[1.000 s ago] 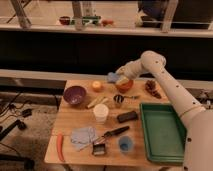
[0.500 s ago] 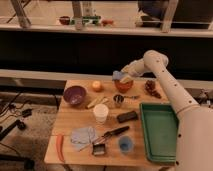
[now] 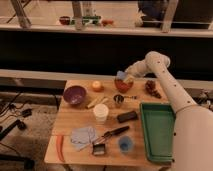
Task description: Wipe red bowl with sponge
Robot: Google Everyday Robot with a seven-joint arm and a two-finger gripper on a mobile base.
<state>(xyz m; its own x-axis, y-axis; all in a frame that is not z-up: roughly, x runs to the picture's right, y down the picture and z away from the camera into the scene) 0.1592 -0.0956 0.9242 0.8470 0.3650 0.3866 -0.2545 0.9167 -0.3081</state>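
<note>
The red bowl (image 3: 123, 85) sits at the far middle of the wooden table (image 3: 75, 120). My gripper (image 3: 127, 76) reaches in from the right and hangs right over the bowl's far rim. It is shut on the sponge (image 3: 121, 75), a blue and yellow block that sits at the bowl's top edge. I cannot tell whether the sponge touches the bowl's inside. The arm (image 3: 165, 85) runs back to the right, above the table's right edge.
A purple bowl (image 3: 74, 94), an orange (image 3: 96, 86), a metal cup (image 3: 118, 100), a white cup (image 3: 101, 113), a black block (image 3: 127, 116), a brush (image 3: 113, 134), a blue cup (image 3: 125, 144), a grey cloth (image 3: 82, 136) and a green tray (image 3: 157, 131) share the table.
The gripper with the sponge has stayed over the red bowl, shifting mostly sideways and slightly down at its rim. Nothing else on the table moved.
</note>
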